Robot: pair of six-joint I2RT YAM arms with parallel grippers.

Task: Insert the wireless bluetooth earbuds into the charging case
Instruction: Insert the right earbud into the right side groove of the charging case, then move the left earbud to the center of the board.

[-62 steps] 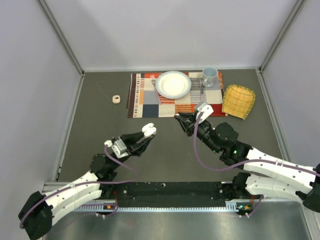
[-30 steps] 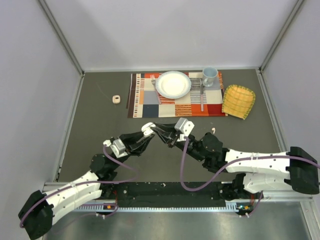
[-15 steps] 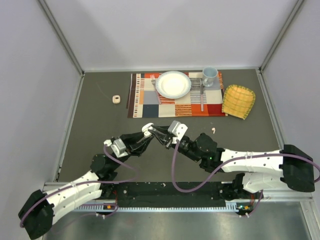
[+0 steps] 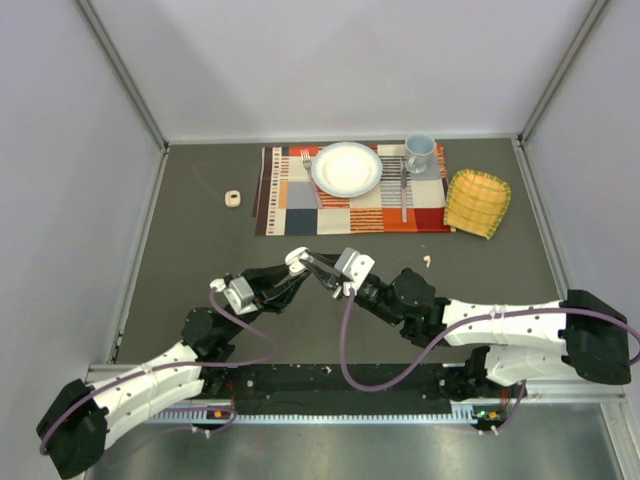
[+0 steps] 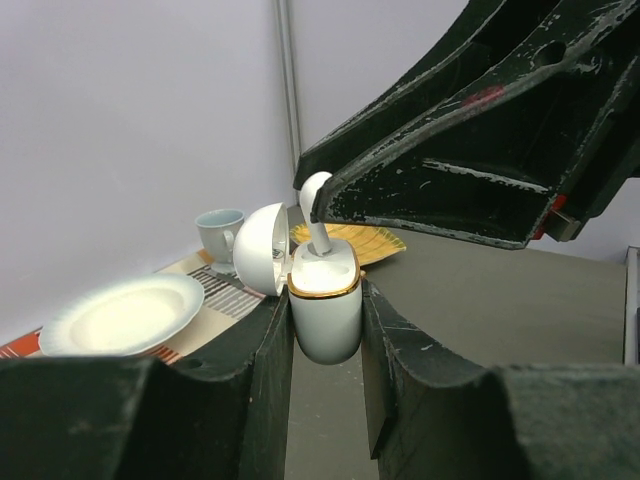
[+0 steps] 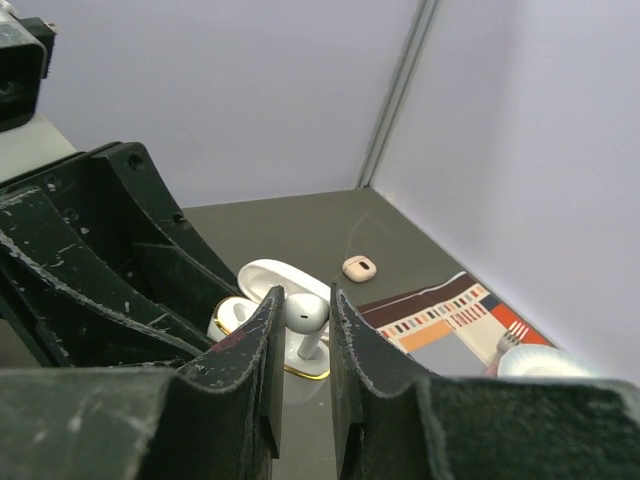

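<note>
While the left gripper clamps the open charging case, the right gripper holds a white earbud over it.
Left fingers closed on the case body, lid hinged back. Right fingers pinch the earbud's head; its stem points down, tip at the case's top opening, not seated.

R gripper pinches white earbud, stem seemingly in open case (gold-rimmed).

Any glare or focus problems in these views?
Left wrist: plate blown out with a halo, case sharp. Right wrist: earbud fairly sharp, near foreground dark and soft. Top: even light, no glare, only faint shadows on the table.
</note>
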